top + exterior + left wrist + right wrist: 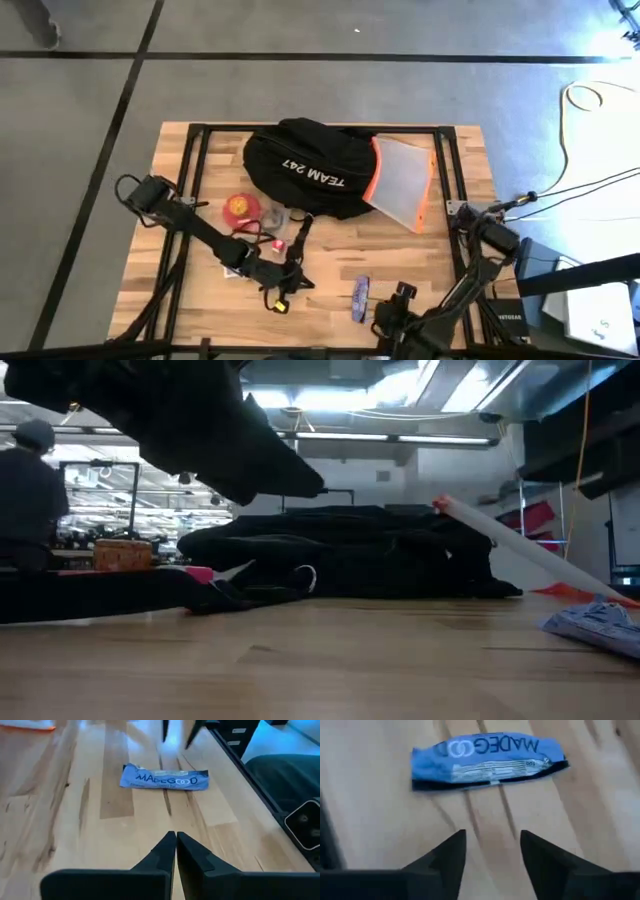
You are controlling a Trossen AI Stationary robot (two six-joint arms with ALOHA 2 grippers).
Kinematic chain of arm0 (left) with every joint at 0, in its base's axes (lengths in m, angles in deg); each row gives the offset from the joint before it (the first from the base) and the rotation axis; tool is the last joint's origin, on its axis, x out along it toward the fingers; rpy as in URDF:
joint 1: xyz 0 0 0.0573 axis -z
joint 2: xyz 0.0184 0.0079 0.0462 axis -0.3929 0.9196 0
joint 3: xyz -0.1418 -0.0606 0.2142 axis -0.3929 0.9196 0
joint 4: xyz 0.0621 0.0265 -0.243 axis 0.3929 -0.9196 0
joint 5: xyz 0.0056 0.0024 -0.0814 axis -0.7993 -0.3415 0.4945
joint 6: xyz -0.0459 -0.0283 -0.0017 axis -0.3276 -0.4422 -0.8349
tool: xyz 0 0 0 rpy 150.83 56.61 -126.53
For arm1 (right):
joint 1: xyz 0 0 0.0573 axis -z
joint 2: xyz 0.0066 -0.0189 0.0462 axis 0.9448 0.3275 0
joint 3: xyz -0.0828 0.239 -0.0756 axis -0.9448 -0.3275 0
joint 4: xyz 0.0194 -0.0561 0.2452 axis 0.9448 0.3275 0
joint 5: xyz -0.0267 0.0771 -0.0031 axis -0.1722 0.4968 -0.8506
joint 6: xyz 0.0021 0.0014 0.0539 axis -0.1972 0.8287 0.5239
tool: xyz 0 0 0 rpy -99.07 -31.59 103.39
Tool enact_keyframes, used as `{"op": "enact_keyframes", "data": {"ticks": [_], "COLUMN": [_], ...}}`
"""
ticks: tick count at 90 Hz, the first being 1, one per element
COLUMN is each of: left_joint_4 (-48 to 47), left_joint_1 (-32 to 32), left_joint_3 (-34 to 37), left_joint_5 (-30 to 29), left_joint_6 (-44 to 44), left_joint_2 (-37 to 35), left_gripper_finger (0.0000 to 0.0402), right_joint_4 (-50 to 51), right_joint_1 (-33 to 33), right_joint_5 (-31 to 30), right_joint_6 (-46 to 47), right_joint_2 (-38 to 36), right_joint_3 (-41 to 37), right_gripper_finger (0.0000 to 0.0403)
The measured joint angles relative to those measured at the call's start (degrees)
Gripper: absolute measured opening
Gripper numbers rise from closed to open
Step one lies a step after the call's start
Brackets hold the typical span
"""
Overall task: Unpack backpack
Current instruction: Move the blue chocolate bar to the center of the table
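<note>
Backpack (305,168): matt black cloth. Table (330,260): pale smooth wood. Snack wrapper (487,760): glossy crinkled blue plastic.

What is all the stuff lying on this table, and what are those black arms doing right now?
backpack: one, black with white "TEAM 247" lettering, lying at the table's far middle.
pouch: one, translucent with orange edging, resting against the backpack's right side.
red item: one, red with a yellow patch, just left of the backpack's near edge; what it is cannot be told.
snack bar: one, blue wrapper reading "MADEGOOD", flat on the wood near the front edge.
table: one, pale wood with a black frame.
person: one, dark top, in the room behind.
left gripper: shut, empty, low over the wood, facing the snack bar.
right gripper: open, empty, close to the snack bar.
</note>
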Motion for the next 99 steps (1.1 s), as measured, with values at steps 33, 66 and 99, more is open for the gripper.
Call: {"op": "enact_keyframes", "data": {"ticks": [33, 66, 99], "left_joint_4": [-0.64, -0.59, -0.8], "left_joint_1": [-0.2, -0.35, -0.5], "left_joint_3": [0.02, 0.02, 0.02], "left_joint_5": [-0.09, -0.31, -0.33], "left_joint_6": [-1.09, -1.33, -1.36], "left_joint_2": [0.05, 0.03, 0.03], "left_gripper_finger": [0.0, 0.0, 0.0], "right_joint_4": [-25.38, -41.86, -43.39], "right_joint_1": [1.45, 2.22, 5.83], "right_joint_5": [-10.47, -19.26, -20.25], "right_joint_6": [13.17, 14.31, 16.1], "right_joint_2": [-8.69, -12.32, -12.25], "right_joint_3": [-24.07, -32.25, -34.45], "right_gripper_finger": [0.0114, 0.0132, 0.0246]}}
